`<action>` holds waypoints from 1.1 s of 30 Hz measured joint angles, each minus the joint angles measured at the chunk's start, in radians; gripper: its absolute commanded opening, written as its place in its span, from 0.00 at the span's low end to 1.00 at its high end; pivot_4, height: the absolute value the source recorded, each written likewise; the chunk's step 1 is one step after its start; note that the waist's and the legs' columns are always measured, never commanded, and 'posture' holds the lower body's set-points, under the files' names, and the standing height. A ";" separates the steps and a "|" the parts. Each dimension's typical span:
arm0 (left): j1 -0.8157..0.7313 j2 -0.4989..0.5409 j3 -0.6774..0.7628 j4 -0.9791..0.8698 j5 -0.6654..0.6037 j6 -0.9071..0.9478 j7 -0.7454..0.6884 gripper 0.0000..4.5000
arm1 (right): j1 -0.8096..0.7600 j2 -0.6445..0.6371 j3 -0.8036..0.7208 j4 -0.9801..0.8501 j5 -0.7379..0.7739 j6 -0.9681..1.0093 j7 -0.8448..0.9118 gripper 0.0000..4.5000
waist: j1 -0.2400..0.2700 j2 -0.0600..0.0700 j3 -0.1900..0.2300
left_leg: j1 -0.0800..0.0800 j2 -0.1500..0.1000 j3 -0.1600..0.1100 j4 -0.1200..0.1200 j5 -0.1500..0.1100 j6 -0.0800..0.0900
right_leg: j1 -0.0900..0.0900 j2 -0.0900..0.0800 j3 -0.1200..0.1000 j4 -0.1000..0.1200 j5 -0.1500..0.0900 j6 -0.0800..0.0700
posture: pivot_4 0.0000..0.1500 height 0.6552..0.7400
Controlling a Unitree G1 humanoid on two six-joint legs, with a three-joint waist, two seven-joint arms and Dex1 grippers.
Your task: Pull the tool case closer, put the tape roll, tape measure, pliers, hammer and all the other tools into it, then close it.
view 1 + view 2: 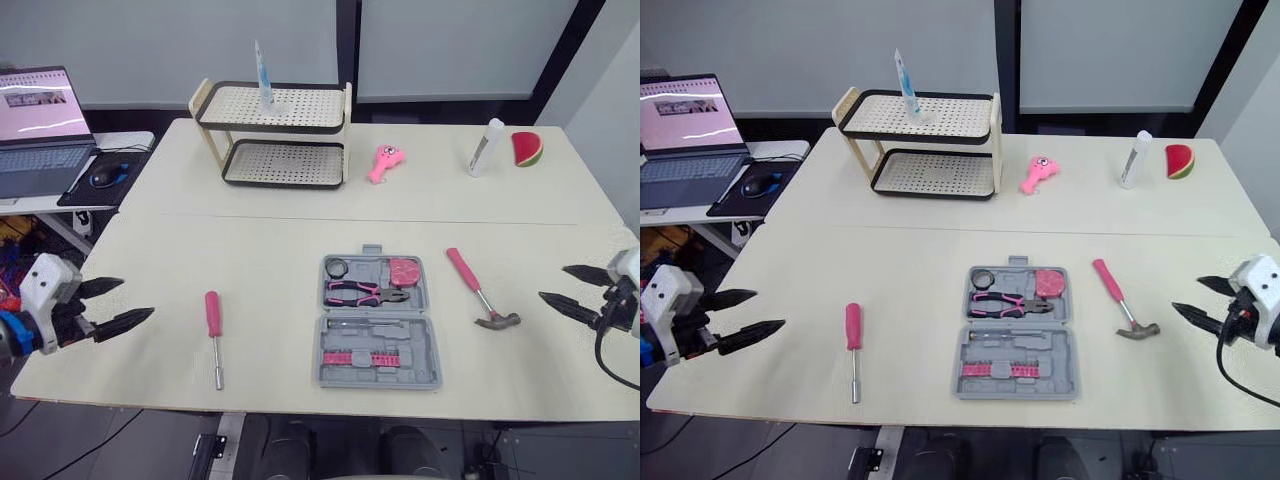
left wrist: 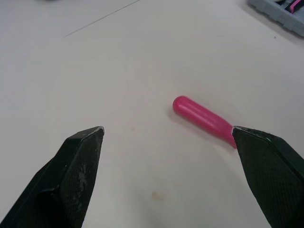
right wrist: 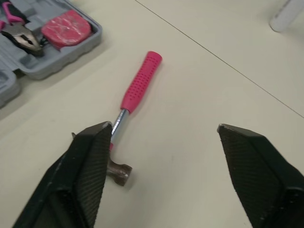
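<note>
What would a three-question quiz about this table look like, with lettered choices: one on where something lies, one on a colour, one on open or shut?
1. Where does the hammer lie?
A. inside the tool case
B. on the table, to the robot's right of the case
C. on the table, to the robot's left of the case

2. What colour is the case's shell?
A. grey
B. pink
C. black

3. How is the case?
A. open, both halves lying flat
B. shut
C. standing on edge

Answers:
1. B: the hammer rests on bare table just right of the case.
2. A: the shell is grey all round.
3. A: the pliers show inside the flat-lying halves.
</note>
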 measured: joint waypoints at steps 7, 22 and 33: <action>-0.053 -0.010 0.004 0.143 0.020 -0.070 0.054 1.00 | 0.003 0.004 -0.018 0.086 0.001 -0.049 -0.056 0.99 | -0.001 0.000 0.000 | 0.000 0.000 0.001 0.000 0.000 0.000 | 0.000 0.000 0.000 0.001 0.000 0.000 | 1.00 1.00; -0.287 -0.066 -0.122 -0.262 -0.067 0.103 0.056 1.00 | 0.111 0.040 -0.010 -0.154 0.024 0.118 -0.191 0.99 | 0.006 -0.001 -0.001 | -0.001 -0.001 0.000 0.002 0.002 -0.004 | 0.001 -0.002 -0.001 0.001 0.000 0.000 | 1.00 1.00; -0.557 -0.271 -0.557 -0.561 -0.065 0.159 -0.119 1.00 | -0.048 0.078 0.189 -0.214 0.023 0.303 -0.264 0.99 | -0.009 -0.001 -0.001 | -0.002 0.005 0.003 0.001 0.003 -0.004 | 0.002 0.006 0.001 -0.001 0.000 0.000 | 1.00 1.00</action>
